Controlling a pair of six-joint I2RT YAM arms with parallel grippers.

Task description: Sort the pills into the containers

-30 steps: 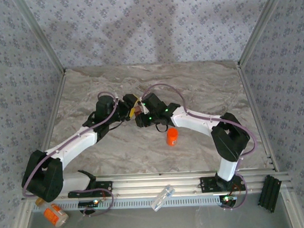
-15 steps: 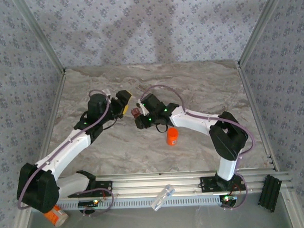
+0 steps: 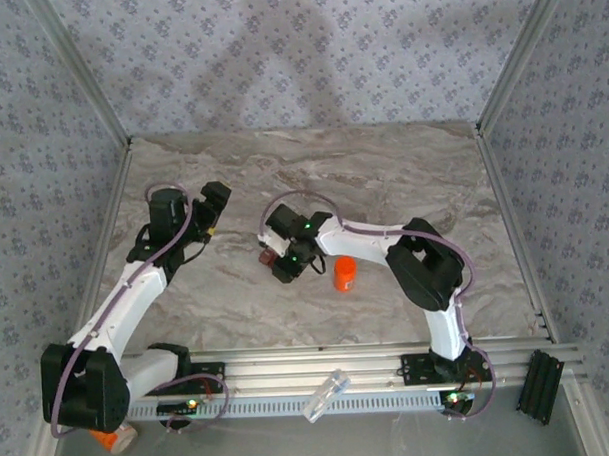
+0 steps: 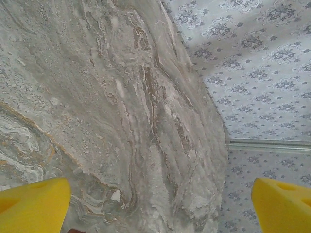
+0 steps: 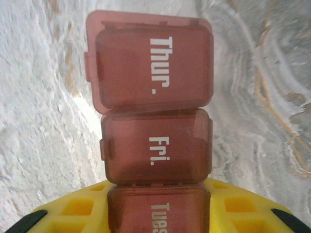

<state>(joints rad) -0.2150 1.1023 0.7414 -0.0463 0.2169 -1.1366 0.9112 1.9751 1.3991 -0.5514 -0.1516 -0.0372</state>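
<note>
The containers are one dark red-brown pill box (image 5: 155, 150) with lids marked Thur., Fri. and Tues. My right gripper (image 5: 158, 216) is shut on its Tues. end between yellow fingers (image 5: 243, 208). From above, the box (image 3: 267, 257) sticks out left of the right gripper (image 3: 279, 262), low over the middle of the table. The Thur. lid (image 5: 150, 63) sits a little offset from the row. My left gripper (image 3: 212, 203) hangs open to the left, apart from the box. Its yellow fingertips (image 4: 31, 204) stand wide with only marble between them. The pills are out of view.
A small orange bottle (image 3: 344, 274) stands just right of the right gripper. A clear tube (image 3: 325, 395) and a black block (image 3: 542, 385) lie past the near rail. Part of another orange bottle (image 3: 112, 437) shows by the left arm's base. Patterned walls (image 3: 43, 177) enclose the table.
My left gripper has opened wider and drawn back to the left, away from the box. The right gripper has carried the box down and toward the near edge.
</note>
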